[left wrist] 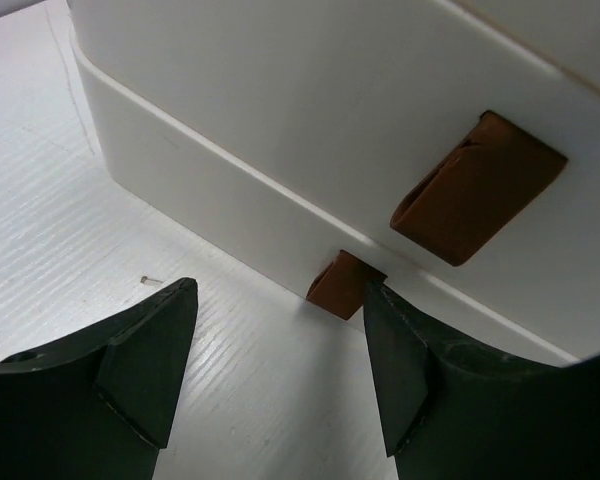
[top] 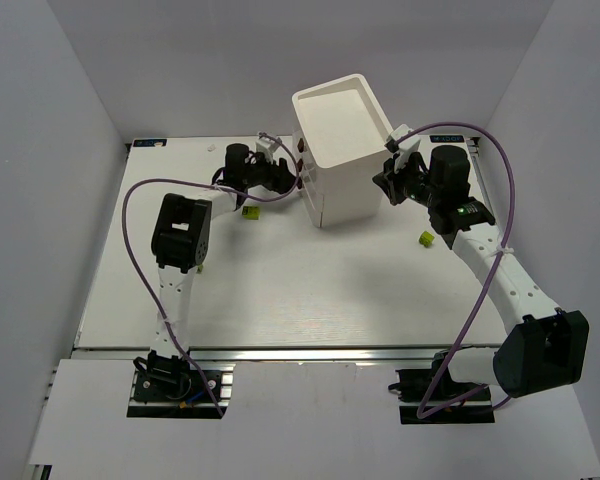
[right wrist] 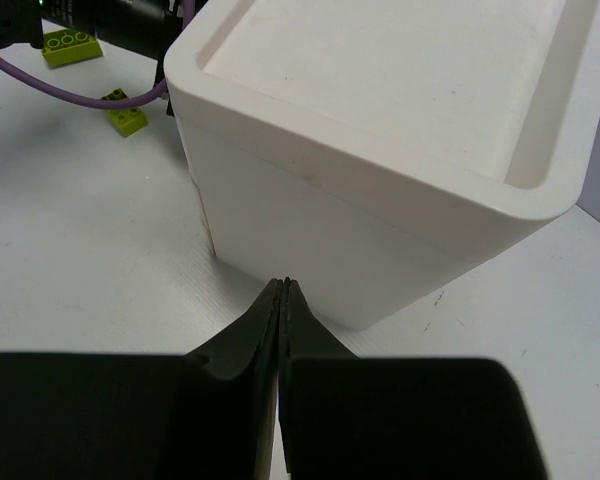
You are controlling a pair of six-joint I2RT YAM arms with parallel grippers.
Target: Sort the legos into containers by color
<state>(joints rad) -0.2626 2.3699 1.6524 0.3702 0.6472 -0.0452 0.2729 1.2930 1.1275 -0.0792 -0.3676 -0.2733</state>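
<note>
Just ahead of my left pincer, open wide, the brown knob of the bottom drawer sits a little right of the frame's middle. My right pincer is closed beside the white cabinet.

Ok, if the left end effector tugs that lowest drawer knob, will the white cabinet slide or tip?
Likely slides rather than tips: the knob sits low, near the smooth table. The cabinet looks like light plastic, so it may drag along. The shut right end effector opposite could brace it.
</note>
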